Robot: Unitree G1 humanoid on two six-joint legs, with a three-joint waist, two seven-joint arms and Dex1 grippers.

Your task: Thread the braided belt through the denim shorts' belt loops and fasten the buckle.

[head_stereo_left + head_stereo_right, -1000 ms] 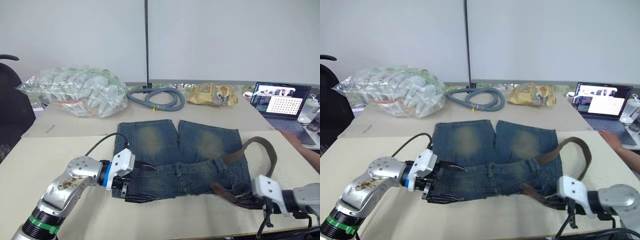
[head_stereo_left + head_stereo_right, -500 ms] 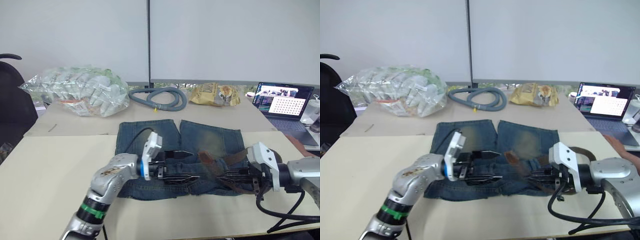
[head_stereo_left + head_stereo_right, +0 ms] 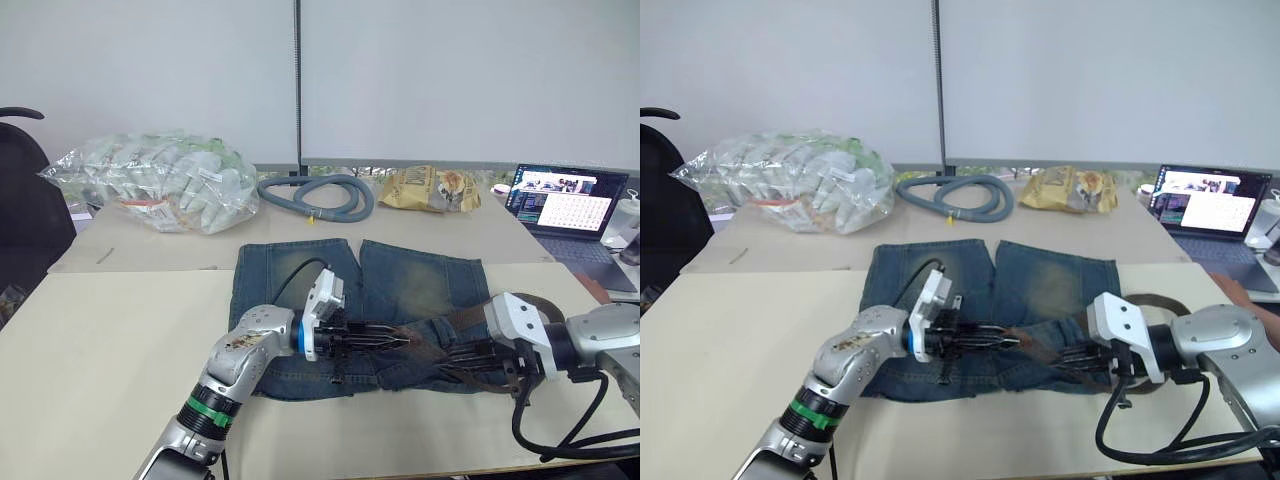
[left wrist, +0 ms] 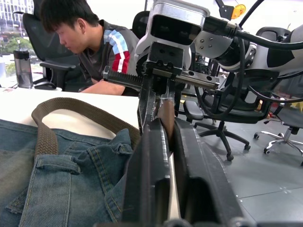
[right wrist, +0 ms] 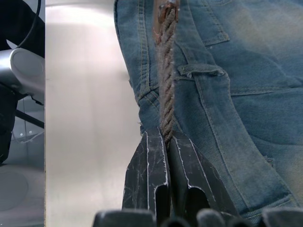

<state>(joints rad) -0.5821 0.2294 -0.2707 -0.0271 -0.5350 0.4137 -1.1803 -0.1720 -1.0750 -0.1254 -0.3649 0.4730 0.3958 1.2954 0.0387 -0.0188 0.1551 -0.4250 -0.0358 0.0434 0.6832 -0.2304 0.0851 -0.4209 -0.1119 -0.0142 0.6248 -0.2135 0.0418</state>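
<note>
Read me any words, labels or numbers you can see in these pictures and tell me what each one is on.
No text can be read with confidence.
Yellow snack bag: dark printing, too blurred to read.
Open laptop screen: rows of content, too small to read.
Clear plastic bag of white packets: small labels, illegible.
Blue denim shorts, brown braided belt: no visible lettering.

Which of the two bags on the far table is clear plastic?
The large bag at the robot's left of the grey hose: see-through, stuffed with white packets. The other, the small bag right of the hose, is opaque yellow.
</note>
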